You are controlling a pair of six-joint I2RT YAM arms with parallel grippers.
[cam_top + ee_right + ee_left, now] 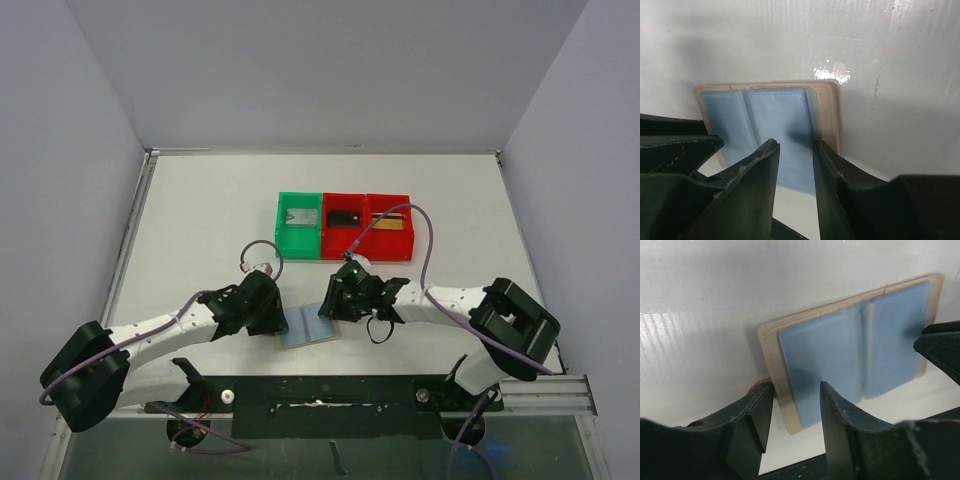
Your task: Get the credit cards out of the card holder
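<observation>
The card holder lies open on the table, tan rim up, light-blue pockets showing; no card shows in them. My left gripper is open at its left edge; in the left wrist view the jaws straddle the wallet's tan corner. My right gripper is open over its right half, jaws just above the blue pocket. A silver-grey card, a black card and a gold-orange card lie in the bins.
A green bin and two red bins stand in a row behind the wallet. The other gripper's fingers show at the edge of each wrist view. Grey walls surround the table.
</observation>
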